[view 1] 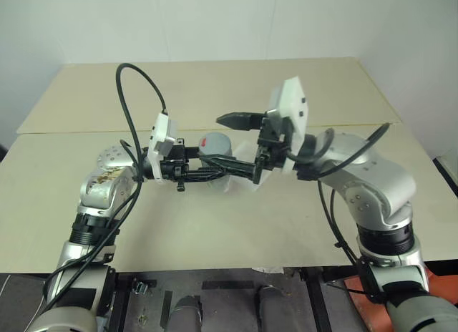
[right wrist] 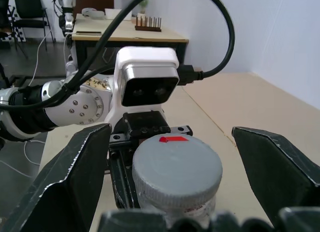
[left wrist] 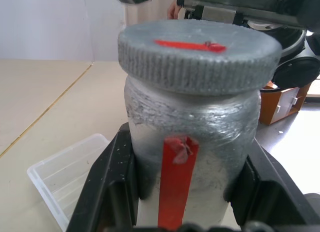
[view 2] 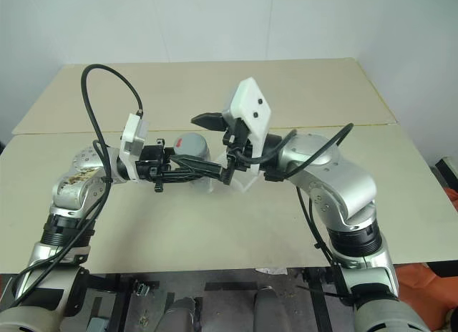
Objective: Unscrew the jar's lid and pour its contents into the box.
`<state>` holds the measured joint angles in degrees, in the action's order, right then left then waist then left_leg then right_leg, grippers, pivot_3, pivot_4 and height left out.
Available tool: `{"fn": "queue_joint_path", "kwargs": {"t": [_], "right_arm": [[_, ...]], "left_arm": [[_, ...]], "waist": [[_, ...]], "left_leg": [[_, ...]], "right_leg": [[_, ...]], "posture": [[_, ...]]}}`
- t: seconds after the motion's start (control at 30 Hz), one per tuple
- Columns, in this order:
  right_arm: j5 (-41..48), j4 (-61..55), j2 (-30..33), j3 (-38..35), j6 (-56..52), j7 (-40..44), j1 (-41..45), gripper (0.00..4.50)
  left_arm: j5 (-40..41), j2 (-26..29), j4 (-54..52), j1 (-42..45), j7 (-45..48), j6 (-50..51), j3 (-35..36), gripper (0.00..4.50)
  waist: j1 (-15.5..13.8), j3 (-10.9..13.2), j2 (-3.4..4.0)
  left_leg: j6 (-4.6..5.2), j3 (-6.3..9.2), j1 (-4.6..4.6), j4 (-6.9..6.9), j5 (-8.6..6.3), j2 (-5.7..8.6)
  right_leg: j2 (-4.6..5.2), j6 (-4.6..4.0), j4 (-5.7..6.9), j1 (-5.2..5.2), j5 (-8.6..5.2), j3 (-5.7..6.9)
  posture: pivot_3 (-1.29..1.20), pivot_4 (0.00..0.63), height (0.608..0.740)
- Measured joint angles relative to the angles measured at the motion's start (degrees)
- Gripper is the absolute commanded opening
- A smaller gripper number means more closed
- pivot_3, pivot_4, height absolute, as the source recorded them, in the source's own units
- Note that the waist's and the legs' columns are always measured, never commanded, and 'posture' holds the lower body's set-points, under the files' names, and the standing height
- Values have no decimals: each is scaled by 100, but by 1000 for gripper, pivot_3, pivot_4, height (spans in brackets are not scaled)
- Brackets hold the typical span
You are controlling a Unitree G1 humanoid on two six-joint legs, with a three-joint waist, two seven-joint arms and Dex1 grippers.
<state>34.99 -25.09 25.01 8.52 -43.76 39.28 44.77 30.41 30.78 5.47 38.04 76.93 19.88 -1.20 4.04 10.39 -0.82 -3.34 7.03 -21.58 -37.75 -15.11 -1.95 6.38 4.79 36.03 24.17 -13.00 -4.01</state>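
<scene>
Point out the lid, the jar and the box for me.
lid [left wrist: 199, 52]: left wrist view, top face near the red mark.
jar [left wrist: 200, 122]: left wrist view, grey shoulder under the cap.
box [left wrist: 65, 174]: left wrist view, clear floor.

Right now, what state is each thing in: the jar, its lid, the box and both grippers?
jar: upright, held off the table, clamped at its body.
lid: on the jar, not yet gripped.
box: lying open on the table beneath the jar; whether anything is in it is hard to tell.
left gripper: shut on the jar.
right gripper: open, one finger on either side of the lid, apart from it.
</scene>
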Motion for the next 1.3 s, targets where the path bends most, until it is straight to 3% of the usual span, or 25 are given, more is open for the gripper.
{"fn": "queue_joint_path", "kwargs": {"t": [0.6,1.3], "right_arm": [[-245,378,-315,156,-26,-200,232,4476],[-190,438,93,120,-45,-1,156,4476]], "left_arm": [[0,60,-18,-1,-105,0,0,1921],[-1,80,-16,-1,-105,-1,0,1921]], "waist": [[5,0,1],[3,0,1]], "left_leg": [[0,1,1,0,0,0],[0,0,0,0,0,0]], "right_leg": [[0,0,4,0,0,0],[0,0,2,0,0,0]], "posture": [[0,150,740],[0,150,740]]}}
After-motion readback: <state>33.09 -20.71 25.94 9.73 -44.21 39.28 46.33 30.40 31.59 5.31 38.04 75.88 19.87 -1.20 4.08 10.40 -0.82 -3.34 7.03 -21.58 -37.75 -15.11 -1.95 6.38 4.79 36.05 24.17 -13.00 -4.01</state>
